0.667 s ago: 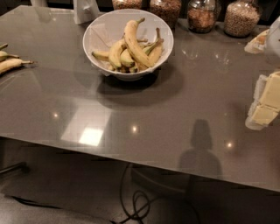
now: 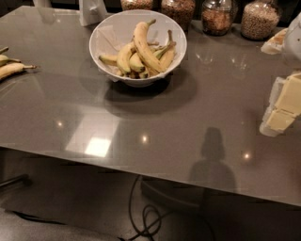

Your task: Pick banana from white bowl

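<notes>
The white bowl (image 2: 106, 35) stands at the back middle of the grey table, lined with white paper. The banana (image 2: 145, 47), the longest one, lies diagonally on top of several shorter bananas in the bowl, with its stem pointing up and to the back right. My gripper (image 2: 283, 107), pale cream, is at the right edge of the view, well above the table and far to the right of the bowl. Nothing is seen in it.
Glass jars of grains (image 2: 217, 16) line the back edge behind the bowl. Loose bananas (image 2: 11, 68) lie at the table's left edge. A white object (image 2: 91, 10) stands behind the bowl to its left. The table's front edge (image 2: 141, 164) runs across, with cables (image 2: 146, 219) on the floor below.
</notes>
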Robot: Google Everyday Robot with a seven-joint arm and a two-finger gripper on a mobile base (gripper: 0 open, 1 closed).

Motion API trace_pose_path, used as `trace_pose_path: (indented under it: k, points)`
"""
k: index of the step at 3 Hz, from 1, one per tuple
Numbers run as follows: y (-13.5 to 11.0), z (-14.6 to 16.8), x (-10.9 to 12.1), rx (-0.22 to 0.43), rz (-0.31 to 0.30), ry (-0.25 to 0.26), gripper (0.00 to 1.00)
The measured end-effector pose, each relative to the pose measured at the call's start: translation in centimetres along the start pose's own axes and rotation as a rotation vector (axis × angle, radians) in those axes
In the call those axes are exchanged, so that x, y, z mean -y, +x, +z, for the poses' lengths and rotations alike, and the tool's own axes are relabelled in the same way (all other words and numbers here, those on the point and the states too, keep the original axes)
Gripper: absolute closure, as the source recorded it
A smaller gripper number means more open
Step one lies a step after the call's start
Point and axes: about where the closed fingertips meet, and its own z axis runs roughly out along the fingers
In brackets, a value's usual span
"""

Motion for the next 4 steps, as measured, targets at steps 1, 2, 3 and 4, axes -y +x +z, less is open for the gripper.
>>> trace_pose_path:
  k: [1,2,3,4]
  points:
    - [-5.8,0.9,1.9,0.133,0.018,0.01,0.0]
    - [-13.2,1.5,4.5,0.301,0.074,0.011,0.0]
    - [-18.3,2.3,6.4,0.403,0.164,-0.028,0.0]
    - [-18.3,2.3,6.4,0.403,0.164,-0.028,0.0]
